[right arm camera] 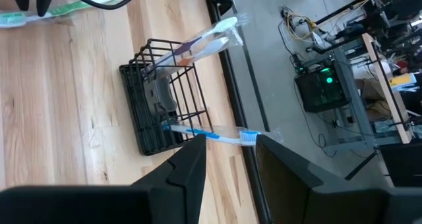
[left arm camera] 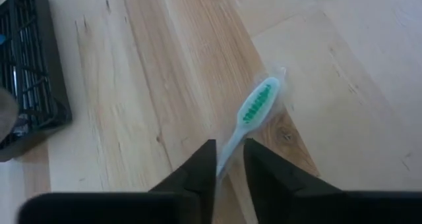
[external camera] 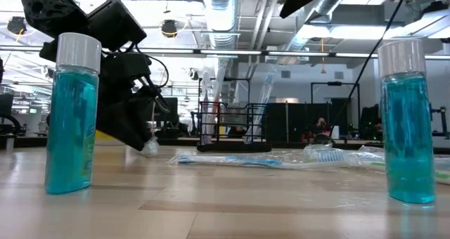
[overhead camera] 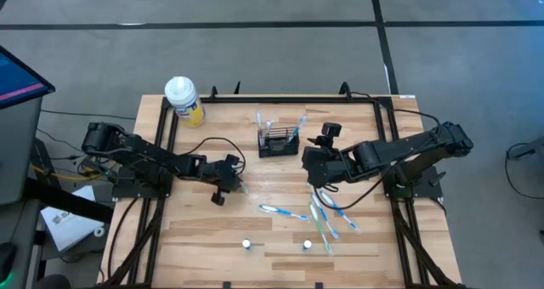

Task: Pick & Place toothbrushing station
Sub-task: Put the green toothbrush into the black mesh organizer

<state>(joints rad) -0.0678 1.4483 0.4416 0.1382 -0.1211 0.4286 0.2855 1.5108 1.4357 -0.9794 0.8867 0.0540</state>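
The black wire holder point(overhead camera: 280, 142) stands at the table's far middle, with wrapped toothbrushes point(overhead camera: 262, 123) leaning in it. A blue-and-white brush point(right arm camera: 212, 136) sticks out over its rim. My left gripper point(overhead camera: 234, 178) is to the holder's near left, closing on a wrapped toothbrush with green bristles point(left arm camera: 258, 104). My right gripper point(overhead camera: 310, 153) is open and empty just right of the holder; in the right wrist view point(right arm camera: 229, 159) the blue brush lies beyond its fingertips. My left gripper has the toothbrush's pale handle point(left arm camera: 228, 153) between its two fingers, not yet pinched. The fingers lie along the brush, slanting down from the table's left. The bristle head point(external camera: 150, 146) sticks out past the fingertips, close over the tabletop; whether it touches the wood I cannot tell.
Several wrapped toothbrushes point(overhead camera: 323, 217) lie on the wood near the right gripper, and one more point(overhead camera: 283, 211) at the middle. Two small bottles of teal liquid point(overhead camera: 246, 245) point(overhead camera: 307, 245) stand near the front edge. A white-capped yellow bottle point(overhead camera: 184, 99) stands at the far left corner.
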